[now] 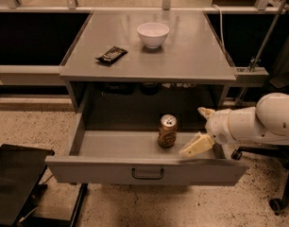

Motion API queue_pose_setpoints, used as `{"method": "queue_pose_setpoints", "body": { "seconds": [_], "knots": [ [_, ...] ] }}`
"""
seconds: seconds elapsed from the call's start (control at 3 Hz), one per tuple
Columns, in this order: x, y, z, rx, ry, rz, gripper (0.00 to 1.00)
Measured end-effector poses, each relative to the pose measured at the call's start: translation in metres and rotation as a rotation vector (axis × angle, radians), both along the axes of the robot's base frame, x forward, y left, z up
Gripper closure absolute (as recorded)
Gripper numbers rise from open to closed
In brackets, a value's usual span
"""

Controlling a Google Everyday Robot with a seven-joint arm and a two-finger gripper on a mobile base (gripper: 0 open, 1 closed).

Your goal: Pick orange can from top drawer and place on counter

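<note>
The orange can (167, 131) stands upright inside the open top drawer (144, 170), right of the drawer's middle. The grey counter (182, 56) lies above it. My gripper (200, 129) is open inside the right part of the drawer, just right of the can. One finger (195, 145) points toward the can near the drawer front, the other finger (205, 111) is farther back. The fingers do not touch the can.
A white bowl (153, 34) and a dark snack packet (111, 55) lie on the counter. A black chair seat (17, 181) stands at the lower left. A chair base with a wheel (276, 205) is at the lower right. A metal pole (265, 37) rises at the right.
</note>
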State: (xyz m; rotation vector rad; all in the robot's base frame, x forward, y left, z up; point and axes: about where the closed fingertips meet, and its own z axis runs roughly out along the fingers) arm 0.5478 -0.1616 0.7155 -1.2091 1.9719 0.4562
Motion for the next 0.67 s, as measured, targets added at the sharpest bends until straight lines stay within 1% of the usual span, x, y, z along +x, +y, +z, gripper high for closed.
{"method": "queue_pose_setpoints", "body": {
  "seconds": [0.33,0.67],
  "knots": [
    [-0.002,0.005,-0.01,0.008,0.027,0.003,0.0],
    [-0.009,0.02,-0.024,0.053,0.038,-0.024,0.0]
  ]
}}
